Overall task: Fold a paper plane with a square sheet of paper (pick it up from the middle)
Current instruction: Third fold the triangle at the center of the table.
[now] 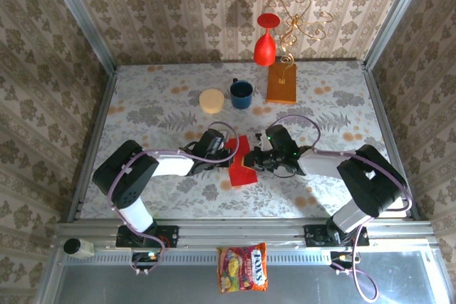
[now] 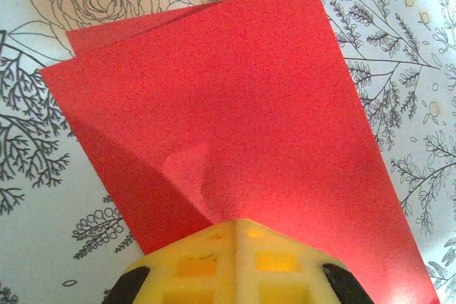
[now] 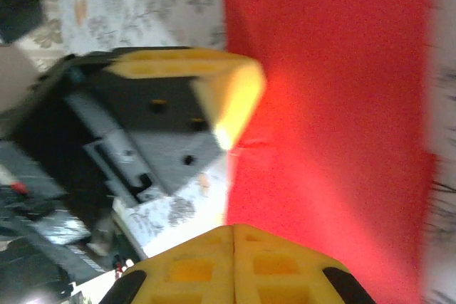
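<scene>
The top external camera is sitting above and behind the arm bases, looking down and forward over the whole flower-patterned tabletop (image 1: pixel 328 112), so the thin bright red sheet of paper (image 1: pixel 242 166) is appearing small, just below the middle of its frame. The left wrist camera is riding very close above that sheet, looking past the yellow fingers (image 2: pixel 192 265) at its lower edge and out across the paper. The right wrist camera is sitting just as close at the sheet's opposite side, blurred, facing back toward the left gripper (image 3: pixel 239 105). All three views are sharing the red sheet and the patterned tabletop just beside it.
</scene>
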Controlling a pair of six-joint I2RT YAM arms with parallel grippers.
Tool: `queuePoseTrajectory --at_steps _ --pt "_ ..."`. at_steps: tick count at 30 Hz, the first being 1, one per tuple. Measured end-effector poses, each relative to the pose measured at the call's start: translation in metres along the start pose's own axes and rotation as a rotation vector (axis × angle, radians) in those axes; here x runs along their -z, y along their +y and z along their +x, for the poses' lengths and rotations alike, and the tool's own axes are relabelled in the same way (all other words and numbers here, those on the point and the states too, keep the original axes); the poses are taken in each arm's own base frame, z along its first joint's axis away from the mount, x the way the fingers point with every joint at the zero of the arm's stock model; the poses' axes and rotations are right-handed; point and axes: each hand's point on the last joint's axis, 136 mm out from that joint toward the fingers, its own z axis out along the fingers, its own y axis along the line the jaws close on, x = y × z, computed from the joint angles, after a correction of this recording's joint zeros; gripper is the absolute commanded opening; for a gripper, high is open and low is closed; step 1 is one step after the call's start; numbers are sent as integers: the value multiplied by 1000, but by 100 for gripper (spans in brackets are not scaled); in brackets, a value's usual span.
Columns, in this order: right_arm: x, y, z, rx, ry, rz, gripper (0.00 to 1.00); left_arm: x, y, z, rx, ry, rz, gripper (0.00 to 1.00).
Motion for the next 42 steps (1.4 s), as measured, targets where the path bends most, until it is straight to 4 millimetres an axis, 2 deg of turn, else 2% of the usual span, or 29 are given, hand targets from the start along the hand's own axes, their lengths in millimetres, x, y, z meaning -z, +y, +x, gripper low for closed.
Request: queuePoseTrajectory --at_steps 2,5,10,13,25,36,42 --pt "-4 13 1 24 11 -18 6 0 0 0 0 -2 -1 0" --pt "-18 17 9 32 45 -20 4 0 0 0 0 -2 -2 0" --pt "-42 -3 33 -11 124 30 0 0 1 0 0 -4 -4 0" --pt "-48 -16 44 -40 154 64 0 0 1 0 0 -4 -7 0" --pt "-42 -26 46 -51 106 56 0 3 9 -3 27 5 -4 0" --pt "-40 -28 43 -76 83 36 0 7 40 -26 66 -15 -72 0" --pt "-38 -28 39 -91 68 24 0 -1 35 -33 49 4 -56 0"
